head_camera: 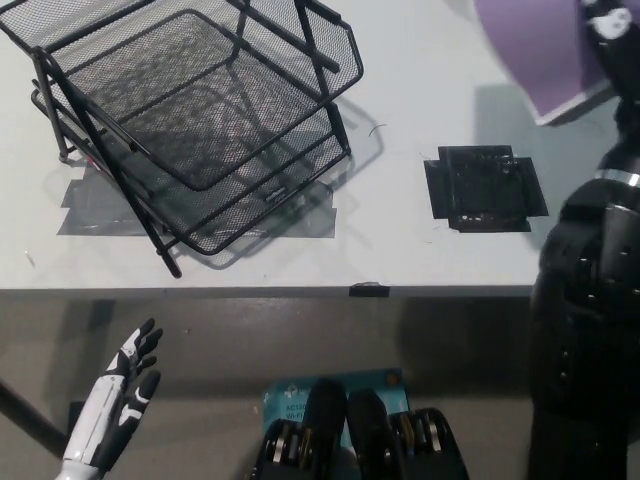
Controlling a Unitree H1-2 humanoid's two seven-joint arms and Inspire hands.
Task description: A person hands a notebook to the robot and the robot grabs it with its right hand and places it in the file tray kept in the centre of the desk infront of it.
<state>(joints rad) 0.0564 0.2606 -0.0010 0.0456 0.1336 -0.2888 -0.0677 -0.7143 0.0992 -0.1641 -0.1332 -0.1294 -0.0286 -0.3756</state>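
The purple spiral notebook (535, 50) hangs above the desk, well right of the black wire-mesh file tray (200, 120), clamped in my black right hand (608, 40). I judge the carry underway; next it must swing left over the tray. My white left hand (125, 395) idles below, fingers spread.

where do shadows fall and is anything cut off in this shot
Head view: the black wire-mesh file tray casts a soft grey shadow on the white desk; the purple notebook, shadowed beneath, and the black right hand run off the top edge.

The white desk (400, 250) bears a mesh file tray (190, 120) and black tape patch (485, 188).
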